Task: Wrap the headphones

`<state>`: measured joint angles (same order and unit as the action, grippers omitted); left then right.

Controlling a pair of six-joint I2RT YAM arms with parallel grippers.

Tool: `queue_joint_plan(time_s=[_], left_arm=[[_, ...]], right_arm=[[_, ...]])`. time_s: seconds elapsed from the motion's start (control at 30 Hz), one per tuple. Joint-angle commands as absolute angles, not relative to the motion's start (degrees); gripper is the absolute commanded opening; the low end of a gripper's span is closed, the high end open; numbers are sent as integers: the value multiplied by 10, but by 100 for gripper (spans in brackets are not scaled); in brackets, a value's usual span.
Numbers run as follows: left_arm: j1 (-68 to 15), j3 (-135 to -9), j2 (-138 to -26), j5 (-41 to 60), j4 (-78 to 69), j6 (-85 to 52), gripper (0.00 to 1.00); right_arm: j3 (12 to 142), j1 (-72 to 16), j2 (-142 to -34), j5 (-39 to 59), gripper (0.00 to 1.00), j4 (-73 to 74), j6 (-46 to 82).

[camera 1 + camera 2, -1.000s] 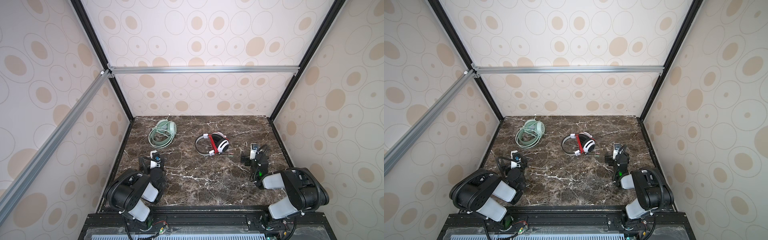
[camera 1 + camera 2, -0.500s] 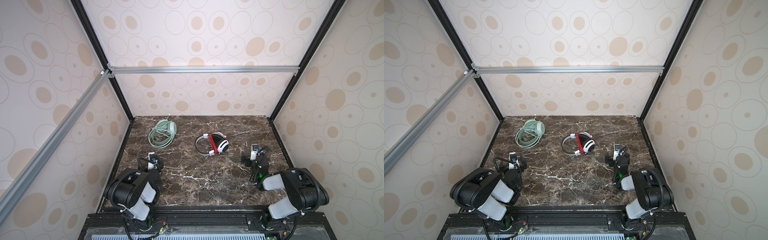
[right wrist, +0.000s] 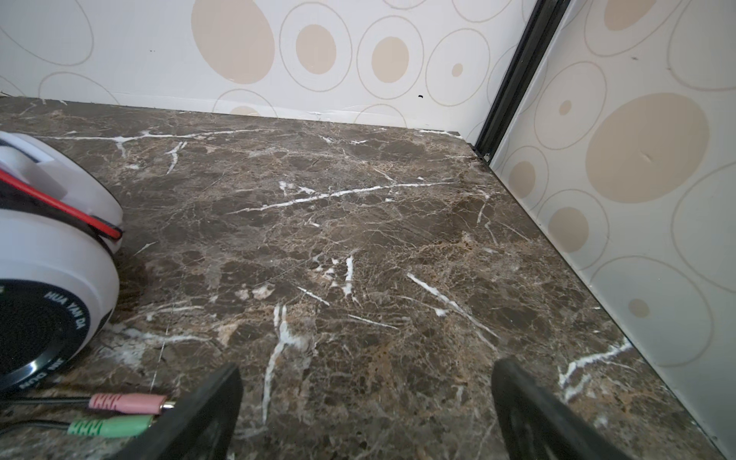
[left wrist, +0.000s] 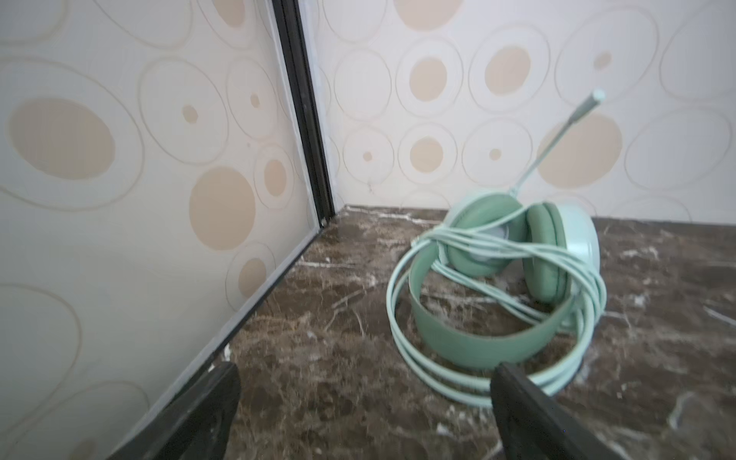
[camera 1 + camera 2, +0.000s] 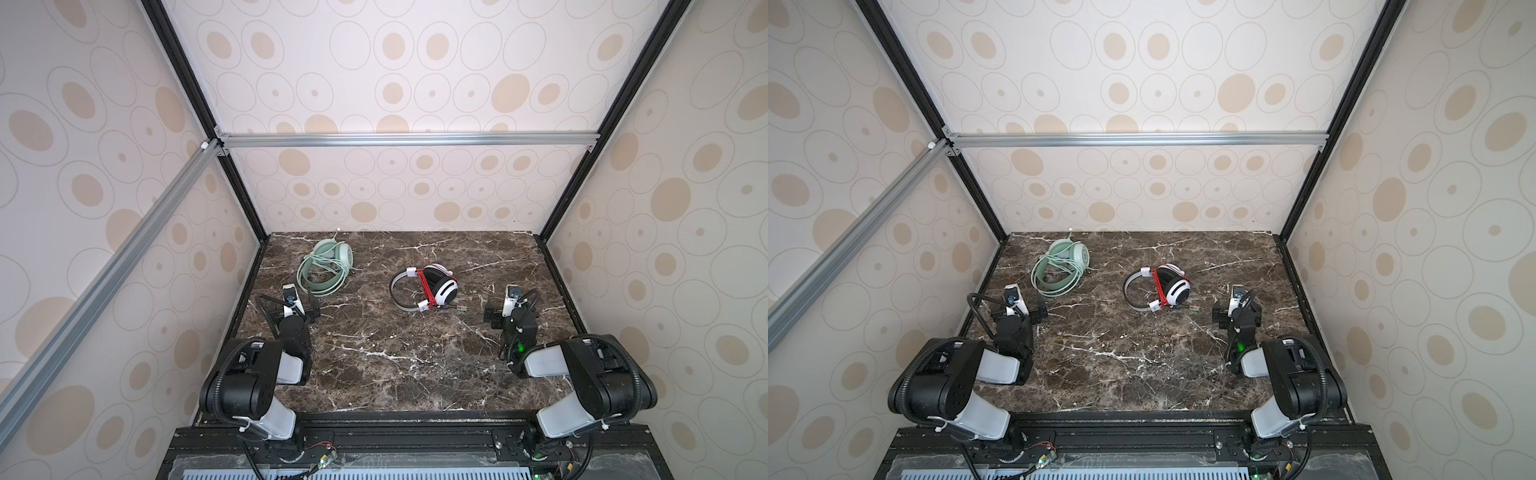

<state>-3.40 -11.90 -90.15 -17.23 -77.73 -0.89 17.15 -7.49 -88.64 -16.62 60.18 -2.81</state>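
The mint-green headphones [image 5: 326, 268] [image 5: 1061, 268] lie at the back left of the marble table, their pale green cable looped round band and cups [image 4: 502, 278]. The white-and-black headphones [image 5: 428, 286] [image 5: 1160, 286] lie mid-table with the red cable wound across the band; one cup shows in the right wrist view [image 3: 47, 255]. My left gripper [image 5: 291, 309] [image 5: 1017, 309] [image 4: 364, 382] stands open and empty just in front of the green headset. To the right of the white headset my right gripper [image 5: 511, 309] [image 5: 1236, 309] [image 3: 366, 382] is open over bare marble.
Pink [image 3: 127, 402] and green [image 3: 111, 428] audio plugs lie on the table [image 5: 374, 353] beside my right gripper's finger. Patterned walls close in on three sides; the left wall [image 4: 119, 239] is close to my left gripper. An aluminium bar [image 5: 395, 139] crosses overhead.
My left gripper has shifted left and a little toward the back, nearer the green headset. The right arm and both headsets have stayed put.
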Motion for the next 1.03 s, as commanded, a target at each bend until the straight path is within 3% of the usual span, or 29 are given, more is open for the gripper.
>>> queue_joint_plan(time_s=[0.0,0.2,0.27,1.0], left_arm=[[-32,-121,-899,-156,-782,-27,98],[-32,-120,-902,-151,-790,-23,98],[-31,-125,-902,-53,-781,11,98],[-16,-131,-904,-35,-770,-1,98]], right_arm=[[174,-76,-878,-173,100,589,-26],[227,-64,-885,-178,100,494,-3],[237,-58,-888,-159,100,479,0],[235,-47,-882,-140,100,472,5]])
